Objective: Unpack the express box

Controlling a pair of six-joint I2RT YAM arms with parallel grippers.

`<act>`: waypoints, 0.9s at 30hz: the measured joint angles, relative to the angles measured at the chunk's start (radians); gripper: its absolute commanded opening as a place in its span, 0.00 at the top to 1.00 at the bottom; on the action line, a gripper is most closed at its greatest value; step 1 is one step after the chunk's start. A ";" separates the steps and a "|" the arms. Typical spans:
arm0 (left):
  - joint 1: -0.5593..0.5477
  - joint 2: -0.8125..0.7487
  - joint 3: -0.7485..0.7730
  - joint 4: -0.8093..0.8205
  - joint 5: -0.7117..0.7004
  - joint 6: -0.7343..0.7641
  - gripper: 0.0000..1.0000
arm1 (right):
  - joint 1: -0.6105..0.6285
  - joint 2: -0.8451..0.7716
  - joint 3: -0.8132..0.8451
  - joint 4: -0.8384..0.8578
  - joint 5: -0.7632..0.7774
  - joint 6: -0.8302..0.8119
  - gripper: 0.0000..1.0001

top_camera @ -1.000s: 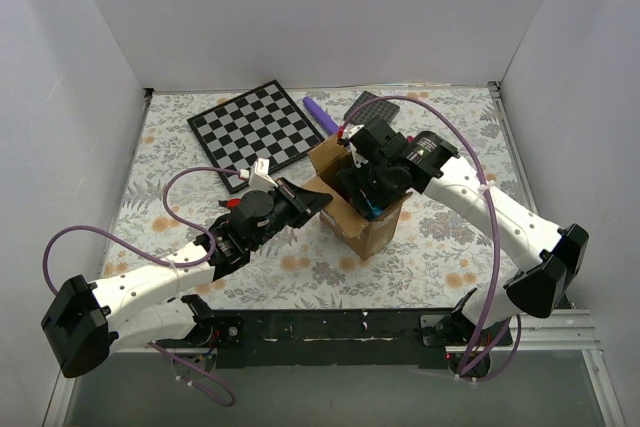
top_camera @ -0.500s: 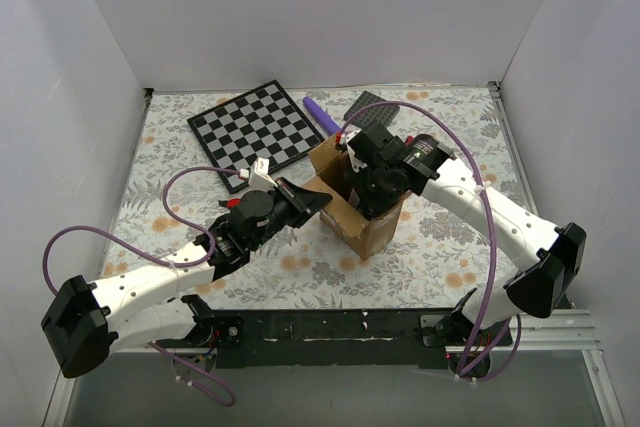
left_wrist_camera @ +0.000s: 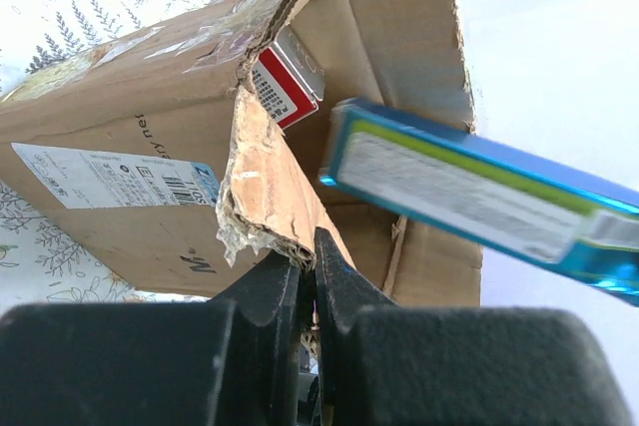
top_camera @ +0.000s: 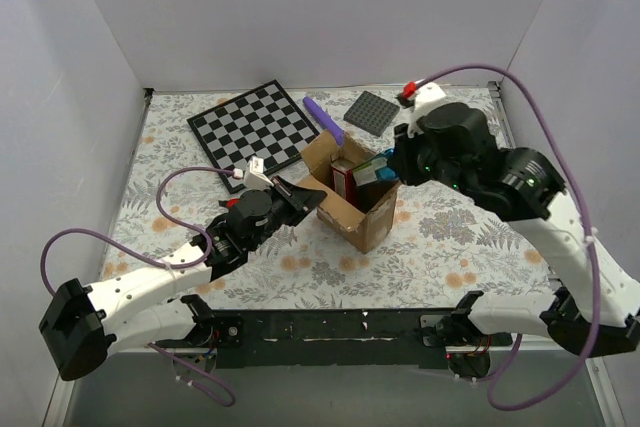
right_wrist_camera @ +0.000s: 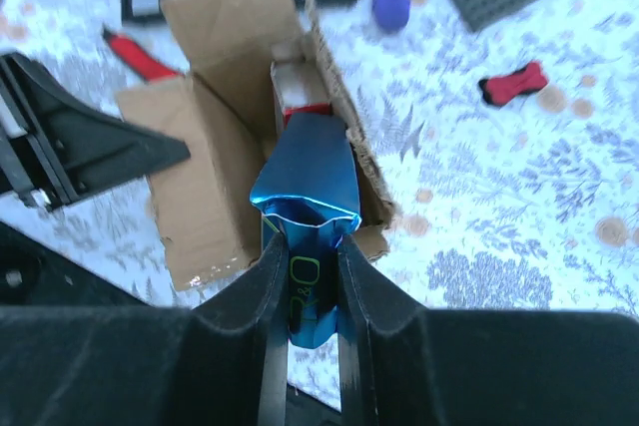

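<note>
The express box (top_camera: 352, 215) stands open in the middle of the floral mat, its flaps up. My left gripper (top_camera: 316, 196) is shut on the torn edge of the box's near flap (left_wrist_camera: 262, 197), the fingers (left_wrist_camera: 344, 291) pinched tight on the cardboard. Above the box's opening my right gripper (right_wrist_camera: 305, 256) is shut on a shiny blue pack (right_wrist_camera: 305, 182), which hangs over the box (right_wrist_camera: 215, 162) and crosses the left wrist view as a blue pack (left_wrist_camera: 479, 197). A red and silver carton (top_camera: 343, 177) still stands inside the box.
A checkerboard (top_camera: 255, 127) lies at the back left, a purple pen-like object (top_camera: 322, 115) and a dark grey square plate (top_camera: 372, 112) behind the box. A small red piece (right_wrist_camera: 512, 82) lies right of the box. White walls enclose the mat.
My right gripper closed on the blue pack inside the box, then rose up and to the right with it. The left gripper kept its hold on the flap.
</note>
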 measured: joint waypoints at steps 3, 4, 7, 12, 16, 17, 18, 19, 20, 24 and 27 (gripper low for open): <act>0.000 -0.010 0.000 -0.014 -0.005 0.000 0.98 | 0.010 -0.085 -0.014 0.066 0.087 0.019 0.85; 0.000 -0.011 0.000 -0.015 -0.005 0.000 0.98 | 0.011 -0.115 -0.029 0.095 0.132 0.024 0.85; -0.001 -0.025 0.000 -0.032 -0.005 0.000 0.98 | 0.008 -0.207 -0.096 0.188 0.309 0.023 0.86; -0.001 -0.054 -0.002 -0.071 -0.008 0.002 0.97 | 0.000 -0.319 -0.219 0.285 0.517 -0.005 0.85; -0.001 -0.069 -0.010 -0.081 -0.008 0.003 0.96 | -0.001 -0.330 -0.275 0.306 0.591 -0.014 0.83; -0.001 -0.072 -0.010 -0.083 -0.008 0.003 0.96 | -0.001 -0.325 -0.294 0.309 0.600 -0.014 0.82; -0.001 -0.074 -0.012 -0.084 -0.008 0.003 0.96 | -0.001 -0.318 -0.317 0.311 0.608 -0.014 0.82; -0.001 -0.076 -0.014 -0.084 -0.008 0.003 0.96 | -0.001 -0.314 -0.347 0.316 0.614 -0.014 0.82; -0.001 -0.077 -0.015 -0.084 -0.008 0.002 0.96 | -0.001 -0.311 -0.375 0.320 0.617 -0.014 0.82; -0.001 -0.085 -0.027 -0.079 -0.008 -0.004 0.96 | -0.004 -0.304 -0.543 0.328 0.624 -0.005 0.82; -0.001 -0.087 -0.031 -0.078 -0.008 -0.006 0.96 | -0.020 -0.313 -0.648 0.343 0.619 0.012 0.81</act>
